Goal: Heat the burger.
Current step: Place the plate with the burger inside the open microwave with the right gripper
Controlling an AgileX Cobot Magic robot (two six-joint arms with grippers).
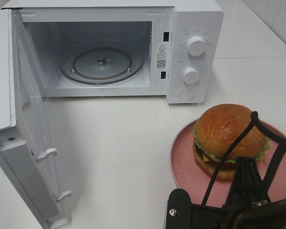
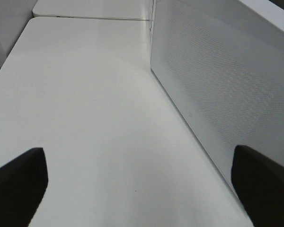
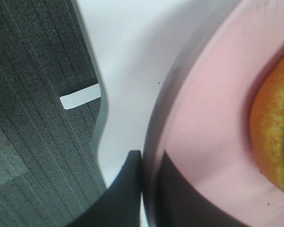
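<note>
The burger (image 1: 230,138), with its golden-brown bun and green lettuce frill, sits on a pink plate (image 1: 186,164) at the right front of the white table. In the right wrist view my right gripper (image 3: 150,157) is shut on the pink plate's rim (image 3: 199,109), one dark finger (image 3: 125,189) outside it and one on its upper face. An edge of the burger (image 3: 274,137) shows beyond. My right arm (image 1: 243,207) covers the plate's near side. My left gripper (image 2: 139,177) is open, with nothing between its fingers, beside the microwave door (image 2: 217,80).
The white microwave (image 1: 193,28) stands at the back with its door (image 1: 24,119) swung wide to the left and a glass turntable (image 1: 102,62) bare inside. Bare white table (image 1: 119,143) lies between plate and microwave. The table edge (image 3: 102,109) and grey floor (image 3: 38,94) show close to the plate.
</note>
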